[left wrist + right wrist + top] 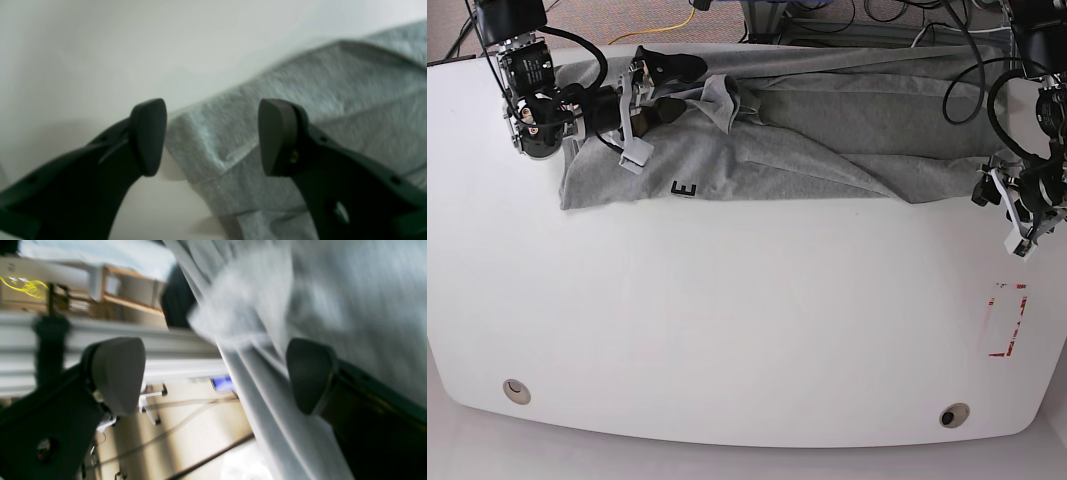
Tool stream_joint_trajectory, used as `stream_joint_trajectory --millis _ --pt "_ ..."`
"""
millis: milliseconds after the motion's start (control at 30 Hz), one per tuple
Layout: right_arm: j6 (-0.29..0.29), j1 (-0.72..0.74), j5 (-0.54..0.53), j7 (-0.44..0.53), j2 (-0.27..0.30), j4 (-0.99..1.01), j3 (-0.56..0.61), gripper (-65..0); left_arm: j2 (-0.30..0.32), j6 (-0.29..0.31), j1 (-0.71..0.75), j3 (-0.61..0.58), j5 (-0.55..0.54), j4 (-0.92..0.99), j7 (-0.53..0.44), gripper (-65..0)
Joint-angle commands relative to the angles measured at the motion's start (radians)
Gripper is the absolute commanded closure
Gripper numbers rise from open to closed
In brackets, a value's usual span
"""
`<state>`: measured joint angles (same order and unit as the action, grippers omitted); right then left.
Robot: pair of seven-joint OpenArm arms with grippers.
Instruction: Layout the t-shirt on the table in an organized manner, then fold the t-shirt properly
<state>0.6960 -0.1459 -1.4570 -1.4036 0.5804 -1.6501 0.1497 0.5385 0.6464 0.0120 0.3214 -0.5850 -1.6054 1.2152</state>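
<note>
Here, both hands open, left hand (211, 136) over t-shirt (827, 130) corner, right hand (213, 376) at its far edge

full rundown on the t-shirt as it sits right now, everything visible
The t-shirt is heather-grey knit, spread lengthwise along the far edge of the table, not yet flat: folds and wrinkles run across it and a bunched flap sits near the left end. A bit of dark lettering shows at its near edge. The right gripper is open over its left end; the left gripper is open at the opposite corner. Neither visibly grips it.
</note>
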Motion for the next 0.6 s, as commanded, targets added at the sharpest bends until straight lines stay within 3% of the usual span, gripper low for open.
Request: stream_joint_trajectory --millis 0,167,367,567 --pt "0.002 0.019 -0.026 0.022 0.019 -0.017 -0.028 -65.0 0.024 0.052 -0.001 0.011 -0.007 -0.055 -0.013 -40.4" --pt "0.002 0.016 -0.007 0.028 0.013 -0.038 -0.109 -65.0 0.024 0.052 0.039 0.011 -0.007 -0.134 -0.013 -40.4" --pt "0.002 0.018 -0.017 0.03 0.011 -0.111 -0.118 -65.0 0.021 0.052 0.049 0.008 -0.007 -0.168 -0.013 -40.4" --pt "0.002 0.056 0.017 0.03 -0.061 -0.089 -0.114 -65.0 0.019 0.052 0.046 0.006 -0.007 -0.164 -0.013 -40.4"
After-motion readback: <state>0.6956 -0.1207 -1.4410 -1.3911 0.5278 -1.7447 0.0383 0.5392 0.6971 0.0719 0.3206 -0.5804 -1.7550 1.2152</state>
